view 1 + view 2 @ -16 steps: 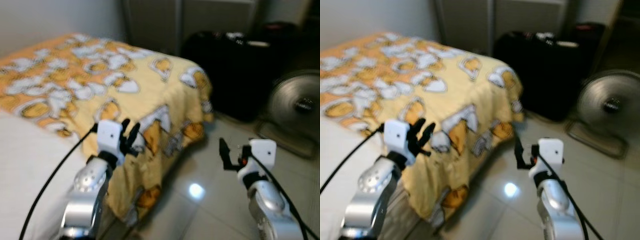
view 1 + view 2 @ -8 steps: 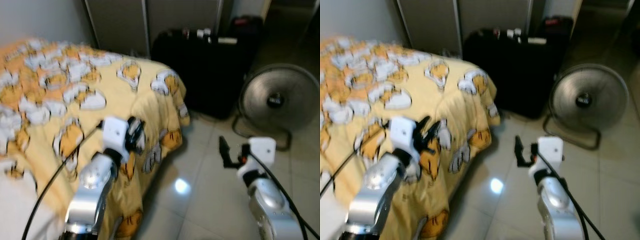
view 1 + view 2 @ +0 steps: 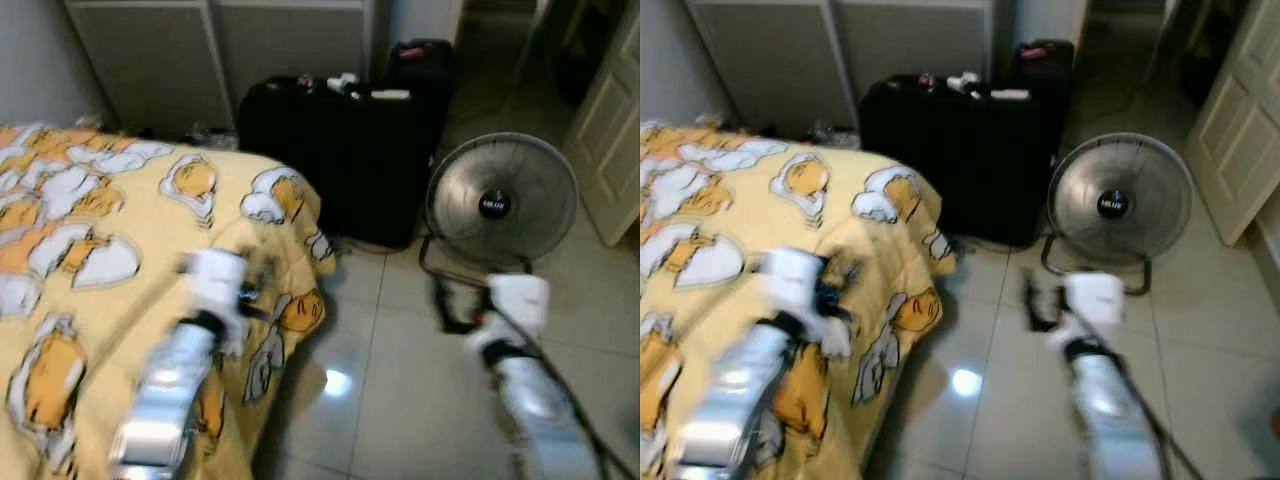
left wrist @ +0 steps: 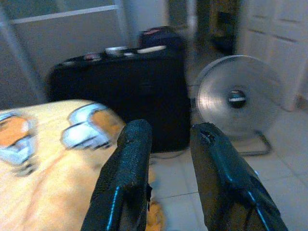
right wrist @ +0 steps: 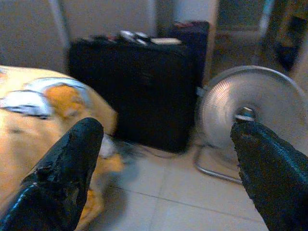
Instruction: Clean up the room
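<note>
Left eye view: my left tool [image 3: 262, 290] hovers over the yellow bedspread [image 3: 100, 230]. Left wrist view: fingers [image 4: 126, 168] slightly apart, empty (walking posture, I judge). Right wrist view: right tool [image 5: 163, 159] spread wide, facing fan [image 5: 255, 108] and suitcase [image 5: 130, 86].

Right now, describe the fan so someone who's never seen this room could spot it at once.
Start at the bed with the yellow cartoon blanket. Past its foot a big black suitcase stands on the tiled floor. The fan sits beside it, toward the white door: round, silvery wire grille, dark hub, low metal stand.
</note>
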{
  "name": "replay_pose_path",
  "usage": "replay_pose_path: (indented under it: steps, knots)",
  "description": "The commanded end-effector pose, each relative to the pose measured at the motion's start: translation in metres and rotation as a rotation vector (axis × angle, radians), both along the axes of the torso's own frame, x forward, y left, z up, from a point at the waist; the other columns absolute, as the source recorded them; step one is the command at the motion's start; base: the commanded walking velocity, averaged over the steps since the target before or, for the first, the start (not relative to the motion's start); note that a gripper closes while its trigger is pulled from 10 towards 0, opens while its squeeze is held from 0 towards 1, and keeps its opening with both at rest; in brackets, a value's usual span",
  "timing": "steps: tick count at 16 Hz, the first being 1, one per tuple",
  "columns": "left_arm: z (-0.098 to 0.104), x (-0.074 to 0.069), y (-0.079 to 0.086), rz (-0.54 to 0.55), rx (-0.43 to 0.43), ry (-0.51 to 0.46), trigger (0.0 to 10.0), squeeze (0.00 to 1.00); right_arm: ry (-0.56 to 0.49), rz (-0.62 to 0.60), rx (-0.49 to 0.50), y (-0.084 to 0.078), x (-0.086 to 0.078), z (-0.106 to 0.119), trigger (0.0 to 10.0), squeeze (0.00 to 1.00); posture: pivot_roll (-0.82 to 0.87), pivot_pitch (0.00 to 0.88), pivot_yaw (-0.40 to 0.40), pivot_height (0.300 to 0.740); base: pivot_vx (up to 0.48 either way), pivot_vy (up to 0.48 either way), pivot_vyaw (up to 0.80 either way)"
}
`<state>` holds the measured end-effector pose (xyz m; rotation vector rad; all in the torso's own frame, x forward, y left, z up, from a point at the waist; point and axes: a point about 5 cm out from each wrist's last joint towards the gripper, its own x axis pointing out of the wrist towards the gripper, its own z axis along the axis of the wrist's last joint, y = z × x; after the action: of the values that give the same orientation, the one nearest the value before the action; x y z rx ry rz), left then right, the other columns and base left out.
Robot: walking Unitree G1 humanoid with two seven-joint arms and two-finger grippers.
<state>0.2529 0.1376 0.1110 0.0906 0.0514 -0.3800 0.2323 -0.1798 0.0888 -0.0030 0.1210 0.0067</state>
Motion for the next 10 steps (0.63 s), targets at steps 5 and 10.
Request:
replay_pose_path:
  steps: [5,10]
  knots:
    - [0.0025,-0.0040,0.0205,0.082,0.015,-0.010,10.0,0.00,-0.025,0.016,0.029,0.0043,0.0041,0.0027,10.0,0.00,-0.04,0.000,0.033,0.740,0.450,0.000,-0.29]
    - [0.0004,-0.0097,0.0257,0.119,0.003,-0.010,10.0,0.00,-0.032,0.034,0.020,0.0061,0.0070,0.0032,10.0,0.00,-0.03,0.000,0.015,0.740,0.449,0.000,0.00]
